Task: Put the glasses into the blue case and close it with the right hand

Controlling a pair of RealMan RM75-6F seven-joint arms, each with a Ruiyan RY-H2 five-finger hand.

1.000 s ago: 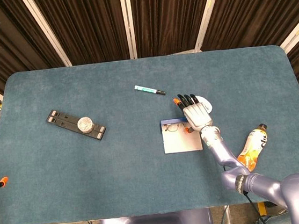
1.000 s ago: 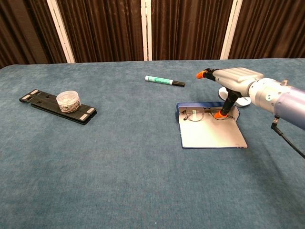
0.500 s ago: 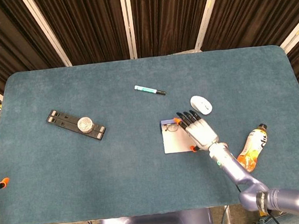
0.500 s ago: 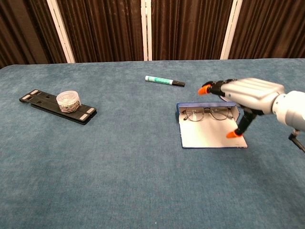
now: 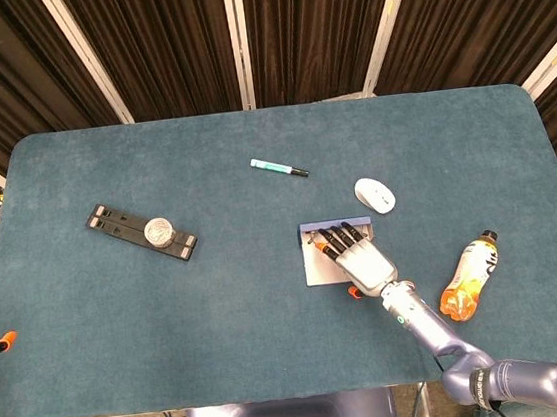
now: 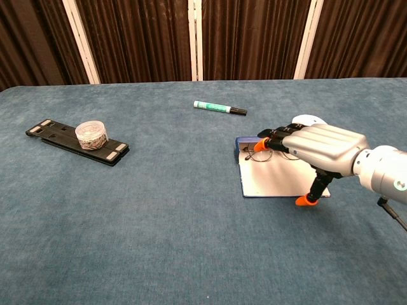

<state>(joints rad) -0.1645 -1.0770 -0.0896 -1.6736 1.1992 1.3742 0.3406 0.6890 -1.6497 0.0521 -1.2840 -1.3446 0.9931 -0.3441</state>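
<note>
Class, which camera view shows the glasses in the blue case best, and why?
The chest view: the glasses show as wire frames at the back of the open blue case, partly behind the right hand. In the head view that hand covers them almost fully.

The right hand (image 5: 357, 258) (image 6: 315, 148) is seen at centre right of both views, palm down, held low with fingers spread and extended toward the upper left. The thumb is pointed downward. Nothing is gripped. The forearm is extended from the lower right corner.
</note>
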